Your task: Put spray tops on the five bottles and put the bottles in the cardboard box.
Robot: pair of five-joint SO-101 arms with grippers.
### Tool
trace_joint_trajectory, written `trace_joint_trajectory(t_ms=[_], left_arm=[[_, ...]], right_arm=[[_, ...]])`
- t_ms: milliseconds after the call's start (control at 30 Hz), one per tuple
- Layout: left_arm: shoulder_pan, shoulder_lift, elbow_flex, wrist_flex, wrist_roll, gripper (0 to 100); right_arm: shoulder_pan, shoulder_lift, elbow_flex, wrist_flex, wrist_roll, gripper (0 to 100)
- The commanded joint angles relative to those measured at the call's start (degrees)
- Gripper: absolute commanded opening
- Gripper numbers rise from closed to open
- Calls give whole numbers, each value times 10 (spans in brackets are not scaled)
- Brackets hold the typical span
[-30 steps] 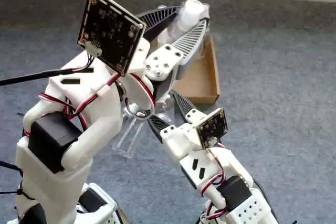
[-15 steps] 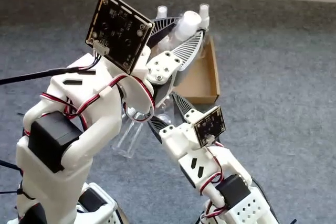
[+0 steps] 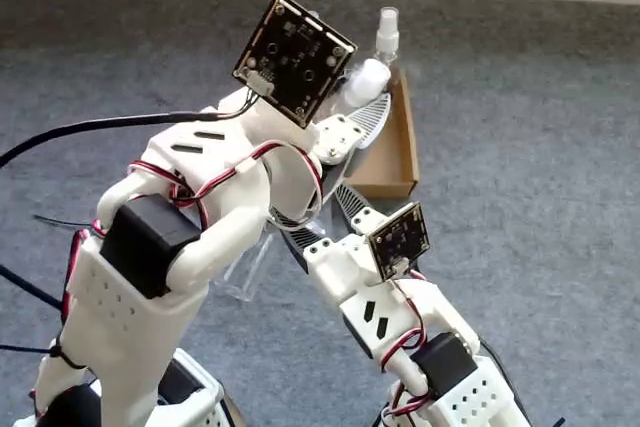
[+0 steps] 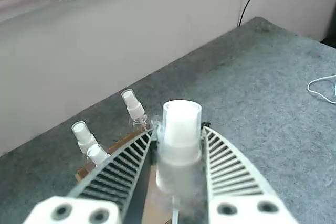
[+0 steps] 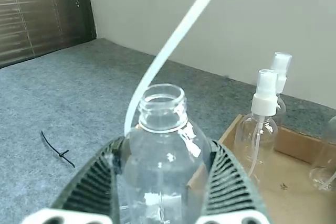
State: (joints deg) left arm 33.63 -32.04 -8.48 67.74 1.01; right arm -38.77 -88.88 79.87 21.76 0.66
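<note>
My left gripper (image 4: pixel 178 129) is shut on a white spray top (image 4: pixel 180 145), held above the near end of the cardboard box (image 3: pixel 385 162). Its dip tube (image 5: pixel 168 45) slants down past the neck of a clear open bottle (image 5: pixel 160 145), outside the mouth. My right gripper (image 5: pixel 165 145) is shut on that bottle and holds it upright. In the high view the right gripper (image 3: pixel 318 215) sits below the left gripper (image 3: pixel 350 107), with the bottle mostly hidden by the left arm. Three bottles with spray tops (image 4: pixel 131 103) (image 4: pixel 81 132) (image 4: pixel 97 153) stand in the box.
Grey carpet covers the table around the box (image 5: pixel 294 156). A black cable tie (image 5: pixel 58 150) lies on the carpet to one side. A clear plastic piece (image 3: pixel 243 265) lies under the left arm. A capped bottle (image 3: pixel 387 32) stands at the box's far end.
The left arm has swung forward and lowered the spray top towards the bottle; its camera board has shifted right. The right arm has kept still with its bottle.
</note>
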Motion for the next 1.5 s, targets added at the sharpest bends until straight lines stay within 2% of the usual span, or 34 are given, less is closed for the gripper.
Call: trace_joint_trajectory(t_ms=[0, 167, 333, 633, 767, 1033, 1367, 1467], left_arm=[[9, 0, -44, -29, 2, 38], [13, 1, -99, -25, 3, 38], [14, 3, -104, -28, 4, 38], [68, 6, -100, -40, 4, 38], [60, 2, -99, -39, 3, 38], [-26, 1, -99, -15, 3, 38], [-25, 4, -104, -16, 4, 38], [-5, 2, -103, -22, 4, 38]], right_arm=[[6, -1, -4, 1, 6, 4], [6, 0, -4, 1, 6, 4], [5, 0, -4, 1, 6, 4], [5, -1, -4, 1, 6, 4], [5, -1, -4, 1, 6, 4], [6, -1, -4, 1, 6, 4], [6, -1, -4, 1, 6, 4], [6, 0, -4, 1, 6, 4]])
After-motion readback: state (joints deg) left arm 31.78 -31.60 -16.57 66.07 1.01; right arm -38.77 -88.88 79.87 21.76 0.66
